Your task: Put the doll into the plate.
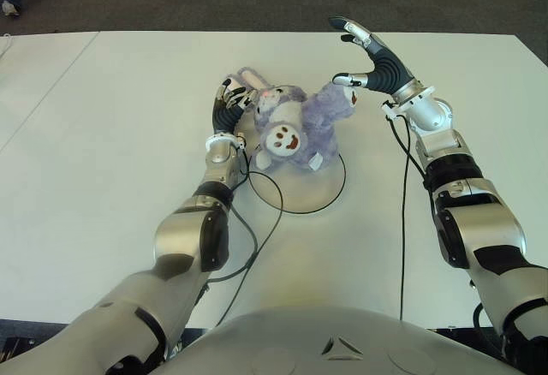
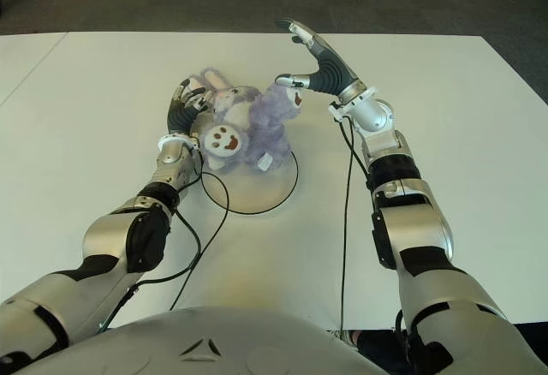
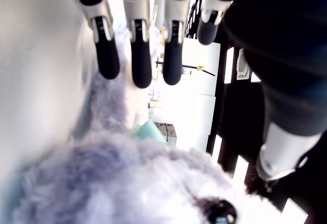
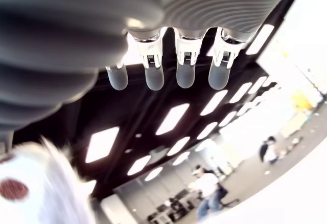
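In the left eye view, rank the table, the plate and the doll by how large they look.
1. Table, by far the largest.
2 and 3. Plate and doll look about alike. The doll covers much of the plate, so I would not rank them.

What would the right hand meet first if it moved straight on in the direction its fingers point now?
Probably nothing. The right hand is open at the doll's far right side, fingers aimed up and away over bare table. The way looks free, though its height is unclear.
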Motion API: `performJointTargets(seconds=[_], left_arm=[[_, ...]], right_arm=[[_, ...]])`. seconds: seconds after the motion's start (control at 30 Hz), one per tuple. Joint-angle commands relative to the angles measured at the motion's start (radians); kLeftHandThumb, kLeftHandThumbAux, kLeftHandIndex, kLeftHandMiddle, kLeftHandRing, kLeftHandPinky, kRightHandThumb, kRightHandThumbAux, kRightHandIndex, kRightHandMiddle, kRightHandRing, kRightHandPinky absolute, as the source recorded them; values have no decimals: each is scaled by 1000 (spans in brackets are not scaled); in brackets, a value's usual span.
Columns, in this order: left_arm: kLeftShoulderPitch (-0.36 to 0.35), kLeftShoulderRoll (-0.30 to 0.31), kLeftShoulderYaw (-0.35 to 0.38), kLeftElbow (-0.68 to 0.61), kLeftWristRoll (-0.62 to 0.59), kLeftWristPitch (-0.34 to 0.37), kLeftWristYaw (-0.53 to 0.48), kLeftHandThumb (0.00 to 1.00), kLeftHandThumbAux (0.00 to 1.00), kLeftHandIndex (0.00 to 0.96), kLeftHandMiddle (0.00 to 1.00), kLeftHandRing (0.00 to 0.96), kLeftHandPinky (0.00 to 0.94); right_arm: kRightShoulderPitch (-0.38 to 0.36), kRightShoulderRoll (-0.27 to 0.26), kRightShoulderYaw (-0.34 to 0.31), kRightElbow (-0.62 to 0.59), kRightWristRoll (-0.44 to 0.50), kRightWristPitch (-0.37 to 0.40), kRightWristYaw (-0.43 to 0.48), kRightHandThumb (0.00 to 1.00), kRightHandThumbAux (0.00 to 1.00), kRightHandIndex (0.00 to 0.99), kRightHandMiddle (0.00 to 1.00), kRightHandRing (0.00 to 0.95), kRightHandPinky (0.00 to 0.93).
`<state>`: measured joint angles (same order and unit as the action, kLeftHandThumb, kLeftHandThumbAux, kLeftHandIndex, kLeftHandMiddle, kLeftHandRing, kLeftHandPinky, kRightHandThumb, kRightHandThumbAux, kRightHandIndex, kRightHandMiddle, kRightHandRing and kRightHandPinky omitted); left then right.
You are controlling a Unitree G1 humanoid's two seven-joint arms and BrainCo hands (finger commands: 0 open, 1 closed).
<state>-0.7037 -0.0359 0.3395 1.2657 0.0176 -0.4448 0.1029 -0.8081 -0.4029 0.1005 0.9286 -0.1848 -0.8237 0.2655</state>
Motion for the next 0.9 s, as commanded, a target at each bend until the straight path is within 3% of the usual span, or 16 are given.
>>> performJointTargets(seconds=[0.03,0.43,0.9], left_arm=[[127,-38,3,95,-9,120,2,0,692,99,269,290,283],[131,-43,2,92,-13,107,-3,0,705,113,283,303,302],[132,-43,-4,90,-9,101,9,0,726,113,296,319,313]], right_arm=[[-90,-22,-2,145,-9,43,36,75,428,0,0,0,84],[-167,-62,-9,288,-1,117,119,76,431,0,0,0,57],[-191,-88,-27,297,19,178,187,131,458,0,0,0,81]])
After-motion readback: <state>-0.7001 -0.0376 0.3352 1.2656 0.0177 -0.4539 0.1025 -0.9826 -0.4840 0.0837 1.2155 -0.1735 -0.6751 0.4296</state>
